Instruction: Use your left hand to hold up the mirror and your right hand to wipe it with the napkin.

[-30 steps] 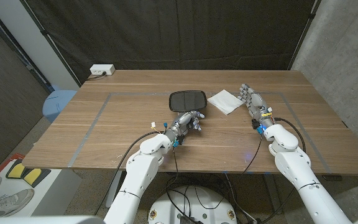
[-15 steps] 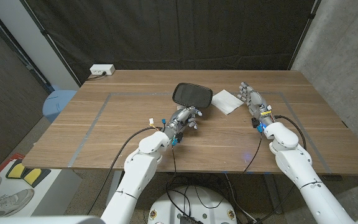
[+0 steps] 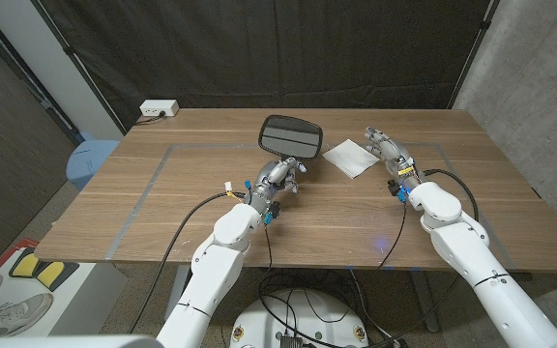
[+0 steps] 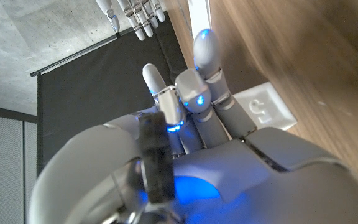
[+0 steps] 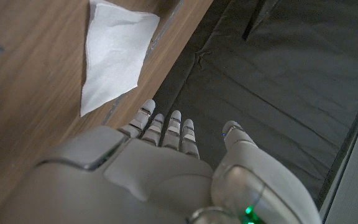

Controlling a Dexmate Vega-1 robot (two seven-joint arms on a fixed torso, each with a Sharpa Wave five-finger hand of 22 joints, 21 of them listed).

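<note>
Two robot hands are seen over a wooden table (image 3: 162, 208). The mirror (image 3: 291, 136), a dark rounded-rectangular one with a black frame, is held up off the table by the left hand (image 3: 277, 178), which is closed around its handle; the glass is raised, standing above the hand, at about the middle of the table. In the left wrist view the fingers (image 4: 199, 99) of the left hand (image 4: 185, 168) are seen curled around a dark bar, presumably the handle, though this is blurred.

The napkin (image 3: 351, 158), white and folded, is seen lying on the table just beside the right hand (image 3: 388, 151), on the side toward the mirror. Whether it is touched by the hand cannot be told from the head view. In the right wrist view the right hand (image 5: 166, 168) is shown with nothing held, its fingers (image 5: 166, 130) extended side by side and the thumb apart, and the napkin (image 5: 114, 53) lies ahead of the fingertips near a grey tape line (image 3: 148, 187) marked on the table.

A white power strip (image 3: 159, 108) is seen at the table's far left corner, and a black curtain (image 3: 288, 48) hangs behind.
</note>
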